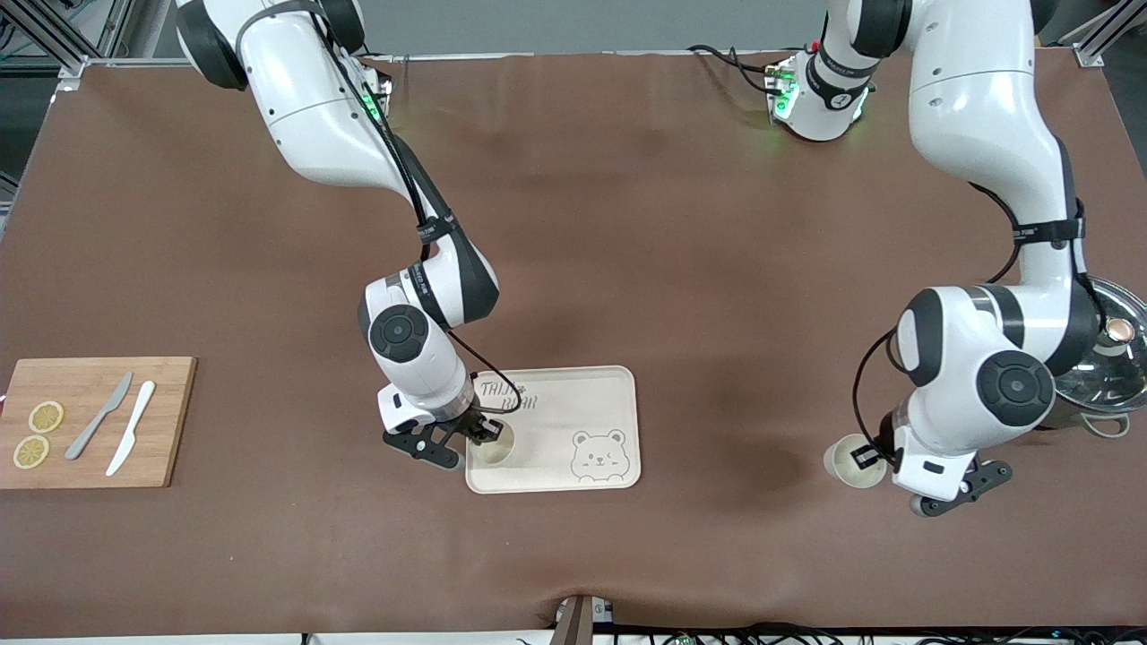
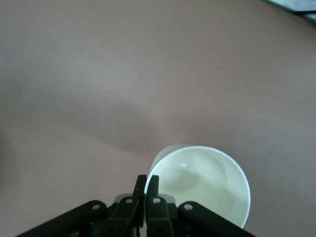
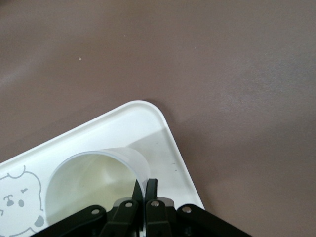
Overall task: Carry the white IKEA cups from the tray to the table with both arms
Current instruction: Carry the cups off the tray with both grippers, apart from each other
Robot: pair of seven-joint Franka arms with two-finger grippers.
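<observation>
One white cup (image 1: 495,445) stands on the cream tray (image 1: 573,403) at its corner nearest the front camera, toward the right arm's end. My right gripper (image 1: 479,434) is shut on this cup's rim; the right wrist view shows the cup (image 3: 89,185) and the gripper (image 3: 144,186) pinching its wall. The other white cup (image 1: 851,461) sits at the brown table toward the left arm's end; I cannot tell whether it touches the table. My left gripper (image 1: 867,457) is shut on its rim, as the left wrist view shows the cup (image 2: 202,182) and the gripper (image 2: 147,183).
A wooden board (image 1: 90,421) with two lemon slices (image 1: 38,434), a grey knife and a white knife lies at the right arm's end. A metal pot with a lid (image 1: 1111,354) stands at the left arm's end. The tray carries a bear drawing (image 1: 599,454).
</observation>
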